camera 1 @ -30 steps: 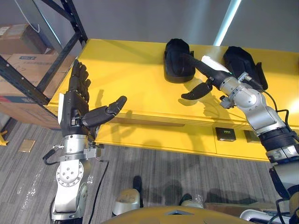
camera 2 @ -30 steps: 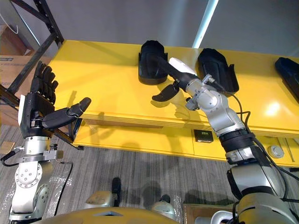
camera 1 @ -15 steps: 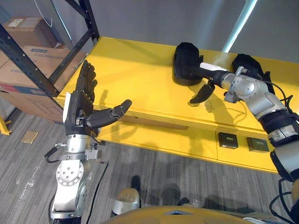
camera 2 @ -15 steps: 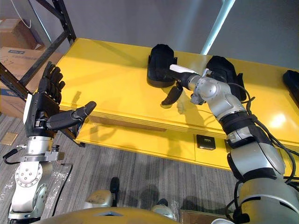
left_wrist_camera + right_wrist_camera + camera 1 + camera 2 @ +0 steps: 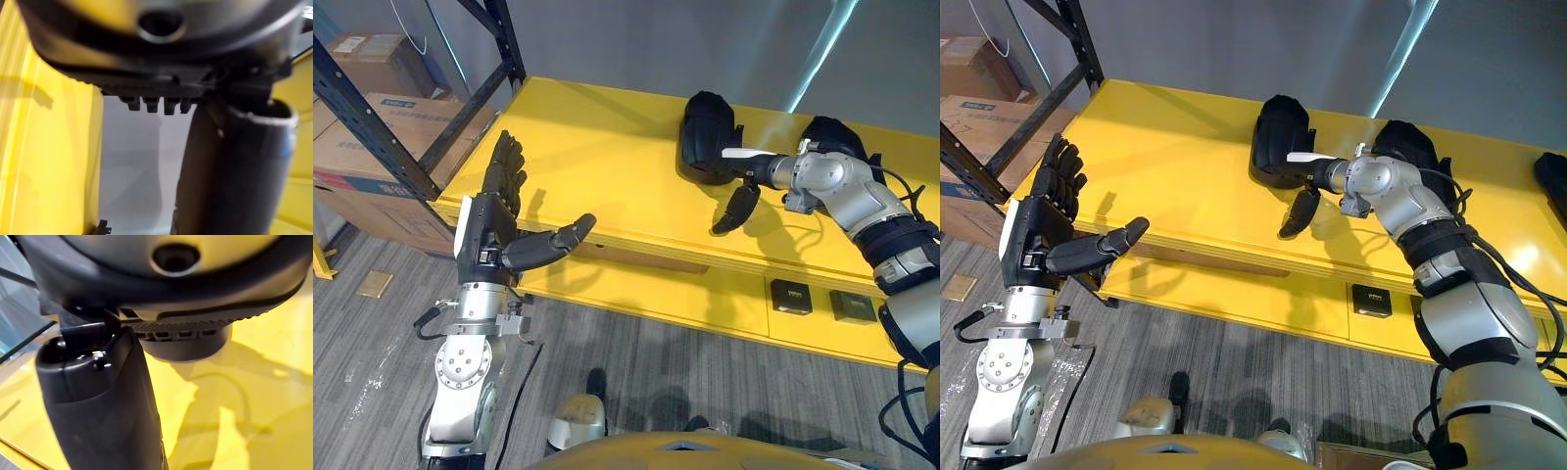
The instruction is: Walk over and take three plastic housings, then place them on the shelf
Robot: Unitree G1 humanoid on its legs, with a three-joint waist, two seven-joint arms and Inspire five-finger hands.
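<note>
1. Left eye view: I am looking down at the yellow bench [image 5: 607, 166]. I am counting two black housings here, the near housing [image 5: 705, 132] and the second housing [image 5: 832, 132], which is sitting behind my right arm. The right hand [image 5: 749, 168] is resting against the near housing's side with its fingers straight and its thumb hanging well apart, so it is spread and gripping nothing. The left hand [image 5: 489, 230] is hovering over the bench's near-left corner, spread flat and carrying nothing. The dark shelf [image 5: 374, 125] is standing to the left, with at least two cardboard boxes [image 5: 386, 132] behind its frame. Two small dark boxes [image 5: 788, 294] are sitting on the lower yellow level, below the bench top's front edge.

2. Right eye view: I am getting the full count here, three housings, with the third housing [image 5: 1552, 171] lying at the far right edge, well apart from the other two. All three are lying on the bench.

3. Left wrist view: the thumb [image 5: 230, 161] is standing clear of the straight fingers [image 5: 156, 104], with nothing between them.

4. Right wrist view: this thumb is likewise sticking out beside a straight row of fingers, with yellow bench beyond them.

5. Progress, as I am judging it: the walk looks done and the first grasp is only starting. No housing is lifted and none is on the shelf, so all three picks and placements are remaining.
</note>
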